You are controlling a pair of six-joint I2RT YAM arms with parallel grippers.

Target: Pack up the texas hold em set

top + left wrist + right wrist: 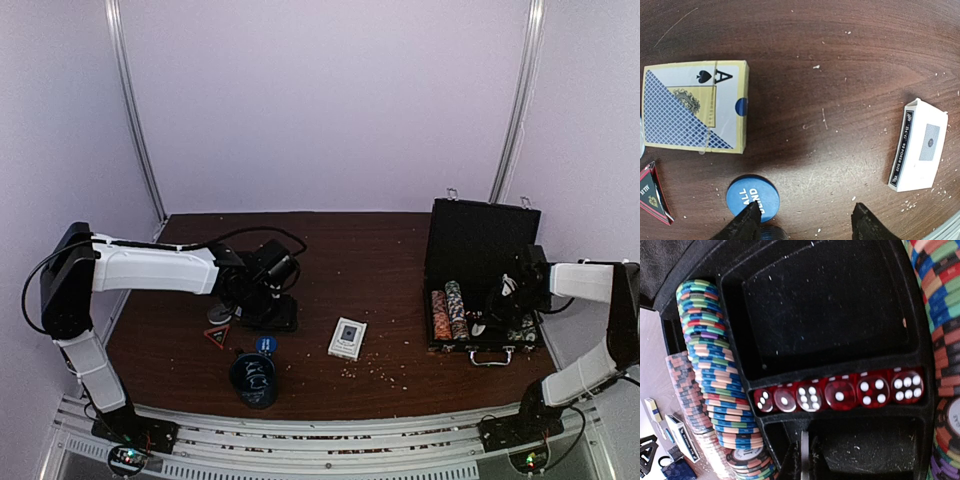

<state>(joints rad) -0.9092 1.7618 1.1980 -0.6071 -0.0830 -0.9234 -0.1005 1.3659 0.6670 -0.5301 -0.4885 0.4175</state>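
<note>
The black case (481, 238) stands open at the right of the table, with chip rolls (449, 310) in its tray. My right gripper (805, 460) is inside the case, shut on a thin pale disc (804, 442) held edge-on below a row of red dice (840, 394). A multicoloured chip roll (715, 365) lies to its left. My left gripper (807, 220) hangs open over bare wood. Its left fingertip (749, 217) overlaps the blue blind button (747, 192). An ace-faced card deck (695, 114) lies up left and a white card box (919, 145) to the right.
A red and black triangular button (654, 192) lies at the left edge of the left wrist view. A dark round cup (254, 380) with white scribbles stands near the front edge. Pale crumbs dot the wood (380, 372). The case's large felt compartment (825, 315) holds nothing.
</note>
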